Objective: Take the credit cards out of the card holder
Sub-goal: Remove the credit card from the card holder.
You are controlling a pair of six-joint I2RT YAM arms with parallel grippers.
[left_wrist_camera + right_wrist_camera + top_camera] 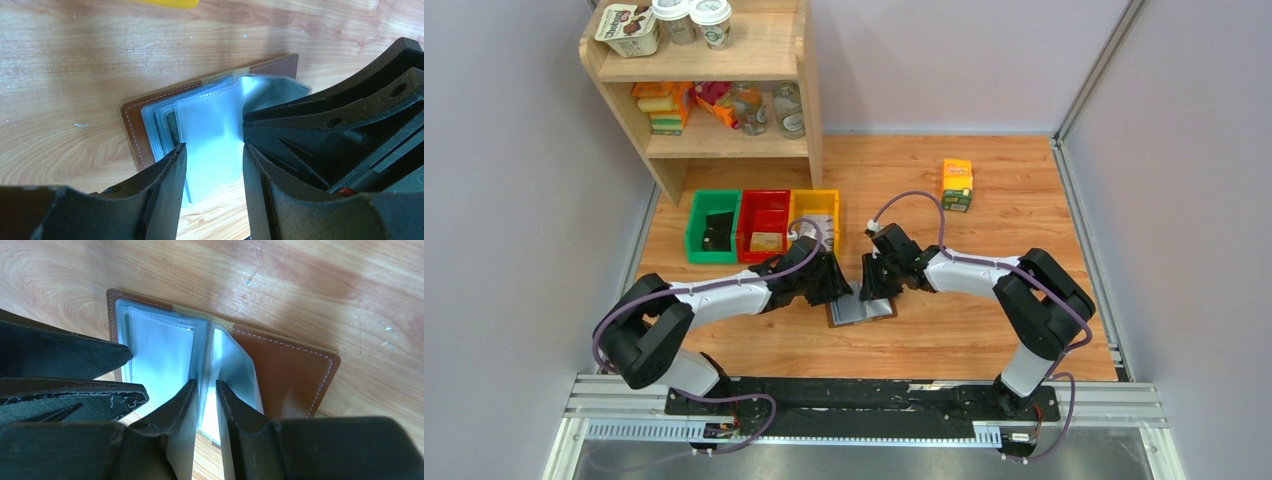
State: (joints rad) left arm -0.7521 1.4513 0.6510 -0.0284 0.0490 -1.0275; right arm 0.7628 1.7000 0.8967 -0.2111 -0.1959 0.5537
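The card holder (861, 311) lies open on the table, brown leather cover down and pale clear sleeves fanned up. My left gripper (837, 288) is at its left half. In the left wrist view the left gripper (214, 152) is open, with one clear sleeve (210, 125) raised between its fingers. My right gripper (877, 284) is at the holder's middle. In the right wrist view the right gripper (206, 386) is closed to a narrow gap on an upright sleeve (202, 357) by the spine. A dark card edge (172, 126) shows inside a left sleeve. No card lies loose.
Green (713, 226), red (764, 225) and yellow (816, 210) bins stand just behind the left gripper. An orange-green carton (957, 185) stands at the back right. A wooden shelf (714, 95) with cups and jars is at the back left. Grey walls close in both sides.
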